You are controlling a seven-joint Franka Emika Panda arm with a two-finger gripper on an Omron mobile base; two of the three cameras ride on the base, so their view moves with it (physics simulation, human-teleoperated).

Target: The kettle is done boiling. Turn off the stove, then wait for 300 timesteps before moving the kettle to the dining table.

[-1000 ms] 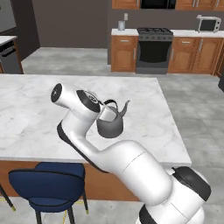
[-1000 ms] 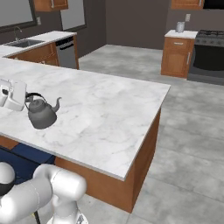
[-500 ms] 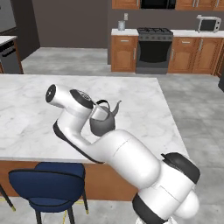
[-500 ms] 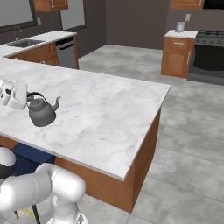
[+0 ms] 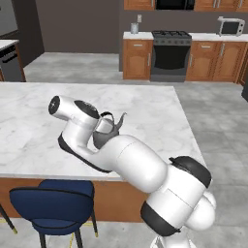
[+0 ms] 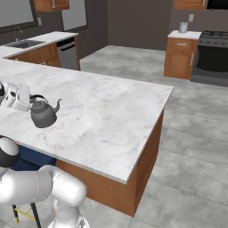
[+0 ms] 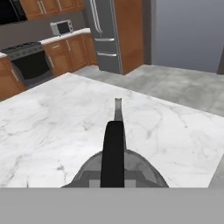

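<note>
The jaws are closed on the kettle's handle: the gripper (image 6: 27,99) is seen at the left edge of the right base view, right against the handle of the kettle (image 6: 43,114), though its fingertips are mostly hidden there. One kettle is counted; it is held upright in the air above the white marble top of the dining table (image 6: 116,111), near the edge closest to the robot, with its thin spout turned toward the far right corner of the top. In the left base view the kettle (image 5: 107,131) is partly covered by the white arm, and only its arched handle, its spout and part of its body are seen. In the hand view the black handle (image 7: 113,153) runs up the middle of the picture over the dark body of the kettle, the spout pointing away across the table (image 7: 52,127). One stove (image 5: 168,48) is seen against the far wall, well apart from the table, between wooden cabinets. One microwave (image 5: 230,25) stands on the counter to the right of the stove. One blue stool (image 5: 51,206) is tucked under the near edge of the table.
</note>
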